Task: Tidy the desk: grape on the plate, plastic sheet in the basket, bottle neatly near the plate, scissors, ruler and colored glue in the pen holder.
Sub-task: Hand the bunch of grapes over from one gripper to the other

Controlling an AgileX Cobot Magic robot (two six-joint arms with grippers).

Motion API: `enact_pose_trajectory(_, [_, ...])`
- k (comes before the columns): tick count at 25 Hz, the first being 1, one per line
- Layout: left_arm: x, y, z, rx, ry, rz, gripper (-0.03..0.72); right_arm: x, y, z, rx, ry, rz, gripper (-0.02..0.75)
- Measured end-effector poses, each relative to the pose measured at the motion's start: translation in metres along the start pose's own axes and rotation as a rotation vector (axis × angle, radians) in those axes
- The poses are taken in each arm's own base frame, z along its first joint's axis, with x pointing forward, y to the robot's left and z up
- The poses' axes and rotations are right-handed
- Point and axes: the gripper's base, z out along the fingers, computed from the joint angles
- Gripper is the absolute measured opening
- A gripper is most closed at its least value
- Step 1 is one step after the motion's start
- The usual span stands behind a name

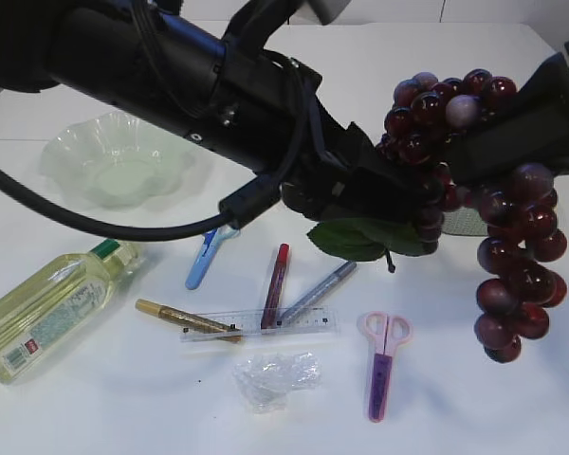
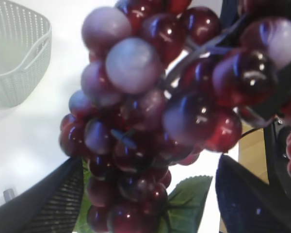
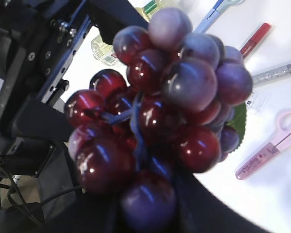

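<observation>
A bunch of dark red grapes (image 1: 512, 256) with a green leaf hangs in the air at the right. My right gripper (image 1: 479, 142) is shut on its top; the grapes fill the right wrist view (image 3: 174, 107) above the jaws (image 3: 150, 208). My left gripper (image 1: 398, 204) reaches across from the left. Its fingers stand open on both sides of the bunch (image 2: 150, 121), near the leaf. On the table lie a yellow bottle (image 1: 47, 308), pink scissors (image 1: 384, 365), a clear ruler (image 1: 303, 327), a crumpled plastic sheet (image 1: 275, 377) and colored glue pens (image 1: 276, 284). No pen holder shows.
A pale green glass plate (image 1: 66, 152) sits at the back left. A white mesh basket (image 2: 14, 58) shows in the left wrist view, and mostly hidden behind the grapes in the exterior view (image 1: 465, 223). A pair of blue scissors (image 1: 207, 256) lies under the left arm.
</observation>
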Motion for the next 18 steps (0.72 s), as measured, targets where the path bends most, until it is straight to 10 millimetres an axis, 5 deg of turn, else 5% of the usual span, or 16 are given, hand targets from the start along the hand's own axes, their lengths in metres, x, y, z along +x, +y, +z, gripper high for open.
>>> enact_pose_trajectory(18, [-0.0049, 0.0022, 0.0052, -0.052, -0.059, -0.021, 0.606, -0.0005, 0.0002, 0.0000, -0.003, -0.006, 0.002, 0.185])
